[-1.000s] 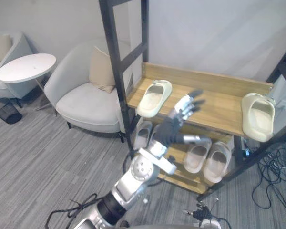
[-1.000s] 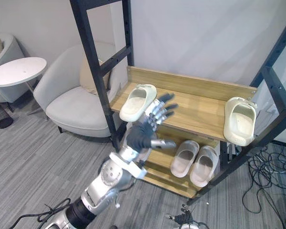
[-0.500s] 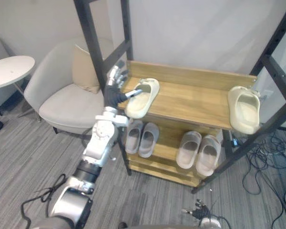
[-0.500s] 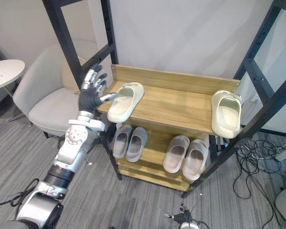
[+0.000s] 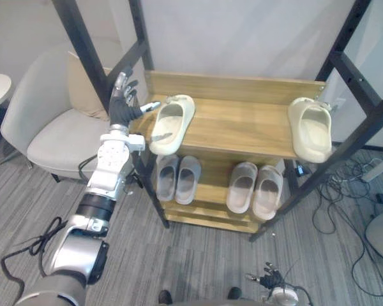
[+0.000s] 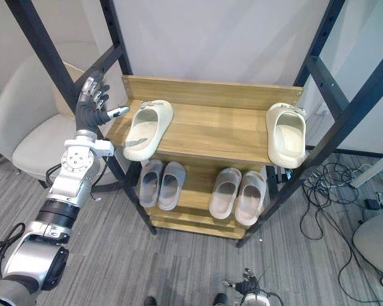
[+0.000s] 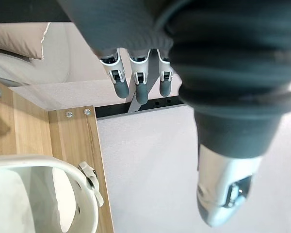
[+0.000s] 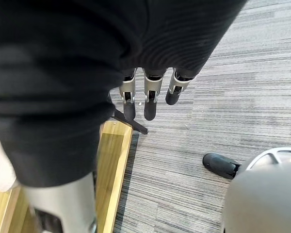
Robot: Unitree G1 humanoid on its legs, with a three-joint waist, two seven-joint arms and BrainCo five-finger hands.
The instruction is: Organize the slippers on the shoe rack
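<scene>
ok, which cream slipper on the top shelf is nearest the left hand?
The left slipper, at the left end of the shelf, right by the thumb of the open left hand. The right slipper sits at the far right end.

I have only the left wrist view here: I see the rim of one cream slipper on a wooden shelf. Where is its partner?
Observer: The second cream slipper lies at the right end of the same top shelf, far from the first cream slipper.
Operator: Am I touching the first one?
Observer: It seems not; the left hand is open just left of it, with a small gap at the thumb.
Operator: And below?
Observer: The left grey pair and the right grey pair stand on the lower shelf.
</scene>
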